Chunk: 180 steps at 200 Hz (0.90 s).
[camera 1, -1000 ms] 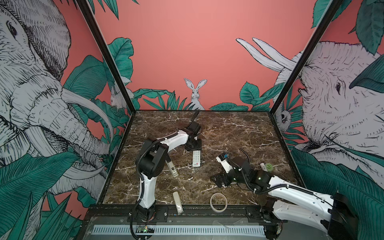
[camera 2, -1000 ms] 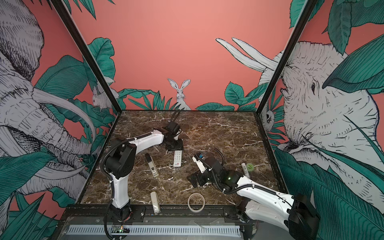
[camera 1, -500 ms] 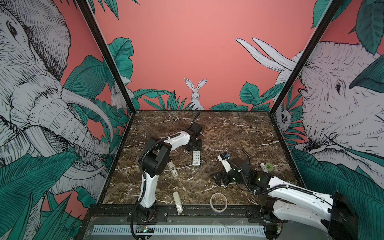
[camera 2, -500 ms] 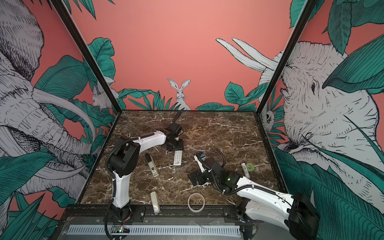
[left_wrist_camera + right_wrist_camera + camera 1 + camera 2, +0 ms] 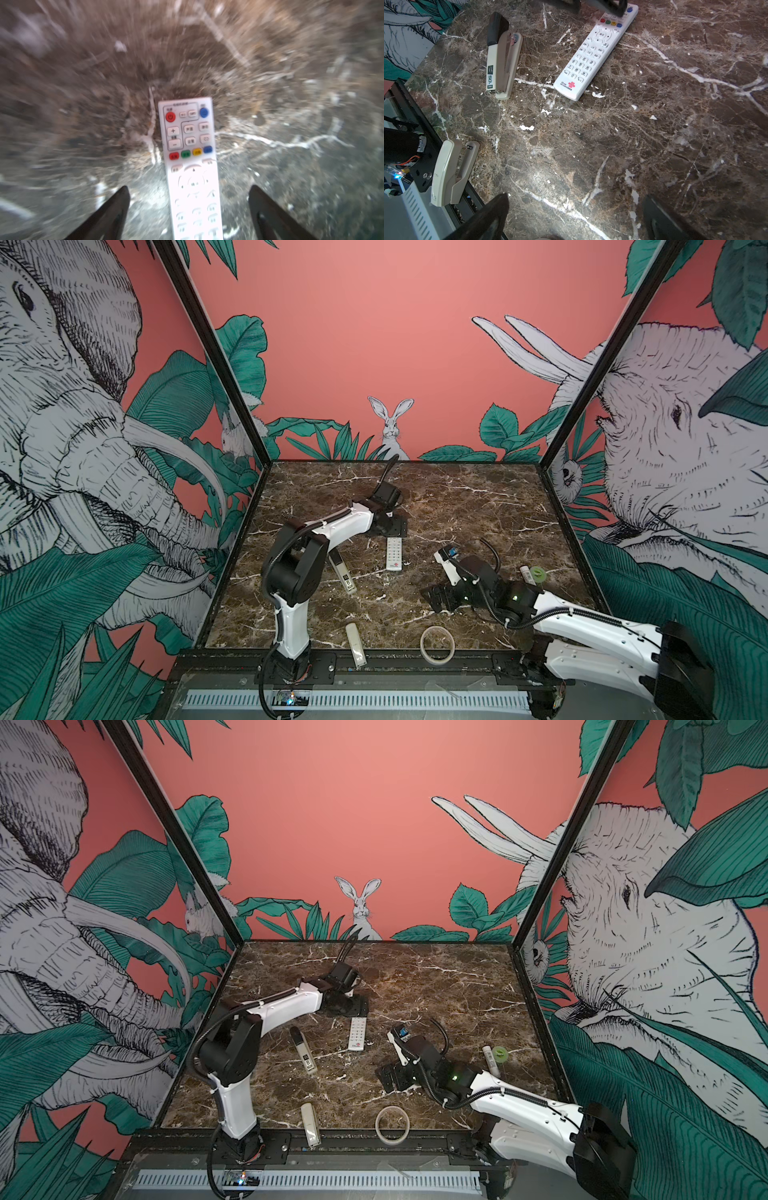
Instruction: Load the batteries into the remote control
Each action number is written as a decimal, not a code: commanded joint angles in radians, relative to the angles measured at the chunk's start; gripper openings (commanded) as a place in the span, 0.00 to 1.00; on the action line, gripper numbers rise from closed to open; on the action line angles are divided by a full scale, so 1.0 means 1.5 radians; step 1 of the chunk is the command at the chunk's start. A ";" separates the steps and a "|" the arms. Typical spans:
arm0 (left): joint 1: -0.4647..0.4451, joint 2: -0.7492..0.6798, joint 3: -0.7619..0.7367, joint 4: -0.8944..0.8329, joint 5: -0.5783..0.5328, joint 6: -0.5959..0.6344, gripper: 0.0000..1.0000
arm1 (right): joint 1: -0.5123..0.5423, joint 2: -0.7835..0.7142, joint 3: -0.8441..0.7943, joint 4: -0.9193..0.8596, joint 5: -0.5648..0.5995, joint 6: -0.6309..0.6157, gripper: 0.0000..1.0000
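The remote control (image 5: 394,553) is lying buttons-up in the middle of the table (image 5: 457,506), with loading apparently finished.
Slim and white, it is showing a red logo at its near end and hiding its battery side; no batteries are showing. The left gripper (image 5: 188,188) is straddling its far end, jaws spread and clear of it. The right gripper (image 5: 576,196) is hovering nearby, spread and empty.

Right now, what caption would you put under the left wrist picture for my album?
Open left hand straddling the white remote control, which lies buttons up on the brown marble table.
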 commanded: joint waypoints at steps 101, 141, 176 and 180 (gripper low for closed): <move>0.160 -0.447 -0.322 0.275 -0.370 0.385 0.99 | -0.184 0.091 0.193 -0.181 0.076 -0.198 1.00; 0.229 -0.465 -0.419 0.389 -0.439 0.391 0.99 | -0.249 0.113 0.173 -0.129 0.215 -0.322 1.00; 0.243 -0.481 -0.511 0.491 -0.464 0.382 0.99 | -0.278 0.098 0.053 0.074 0.328 -0.422 1.00; 0.243 -0.482 -0.527 0.509 -0.466 0.375 0.99 | -0.283 0.095 0.036 0.104 0.331 -0.430 1.00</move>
